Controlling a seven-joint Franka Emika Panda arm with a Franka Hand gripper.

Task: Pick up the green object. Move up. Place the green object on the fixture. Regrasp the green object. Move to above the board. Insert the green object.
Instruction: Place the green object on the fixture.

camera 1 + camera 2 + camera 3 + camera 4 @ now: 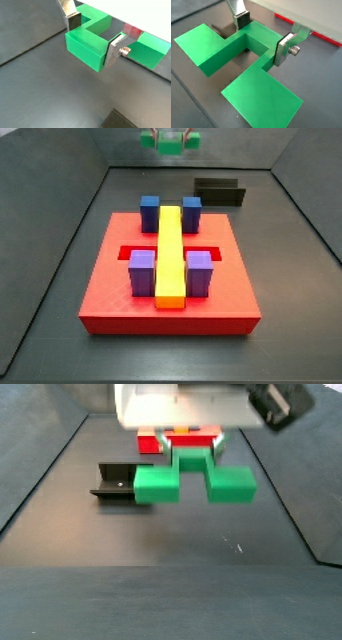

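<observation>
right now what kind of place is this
Probably a robot test cell: dark walled floor, a red board with blocks, a fixture, and a gripper holding a green object.

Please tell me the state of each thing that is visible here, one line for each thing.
Gripper: shut on the green object, up in the air.
Green object: held by its middle between the fingers, lifted off the floor.
Fixture: on the floor, nothing on it.
Board: flat on the floor, yellow bar lying on it.

Wrist views sit close over the tool; side views face oppositely.
</observation>
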